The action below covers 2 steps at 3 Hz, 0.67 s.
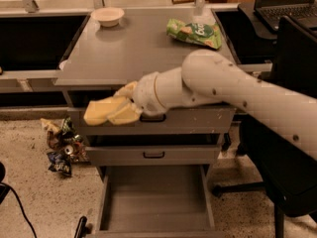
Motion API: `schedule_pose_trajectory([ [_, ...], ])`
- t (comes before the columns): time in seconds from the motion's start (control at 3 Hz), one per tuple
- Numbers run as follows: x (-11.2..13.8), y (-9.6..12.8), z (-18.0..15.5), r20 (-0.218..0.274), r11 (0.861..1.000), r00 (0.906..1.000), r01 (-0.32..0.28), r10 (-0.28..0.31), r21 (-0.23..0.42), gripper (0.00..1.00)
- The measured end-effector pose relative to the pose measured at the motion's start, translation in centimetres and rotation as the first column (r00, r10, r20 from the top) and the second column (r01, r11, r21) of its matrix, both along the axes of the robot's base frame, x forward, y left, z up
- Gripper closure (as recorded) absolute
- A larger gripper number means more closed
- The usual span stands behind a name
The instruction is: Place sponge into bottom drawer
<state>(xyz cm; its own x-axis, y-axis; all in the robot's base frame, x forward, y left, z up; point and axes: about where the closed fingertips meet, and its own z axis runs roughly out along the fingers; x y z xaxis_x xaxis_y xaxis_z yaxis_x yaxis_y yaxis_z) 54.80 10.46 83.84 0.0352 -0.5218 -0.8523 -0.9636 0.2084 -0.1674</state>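
My gripper [119, 108] is shut on the pale-yellow sponge [99, 112] and holds it in the air in front of the top drawer's left side, just below the cabinet top's front edge. The white arm reaches in from the right. The bottom drawer [153, 202] is pulled open below; its plain grey floor shows and nothing lies in it. The sponge is well above the drawer and toward its left edge.
A white bowl [107, 16] and a green snack bag [194, 32] lie on the cabinet top [143, 53]. Two closed drawers with black handles [153, 154] sit above the open one. Crumpled wrappers [59, 145] lie on the floor at left. A black chair [287, 148] stands at right.
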Motion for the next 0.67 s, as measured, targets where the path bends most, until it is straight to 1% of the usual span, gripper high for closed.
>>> schedule_pose_trajectory([
  [0.33, -3.9, -2.2, -4.5, -0.081, 0.998, 0.9946, 0.062, -0.064, -0.026, 1.00],
  [0.67, -7.5, -3.9, -10.4, -0.196, 0.992, 0.9727, 0.119, -0.124, -0.034, 1.00],
])
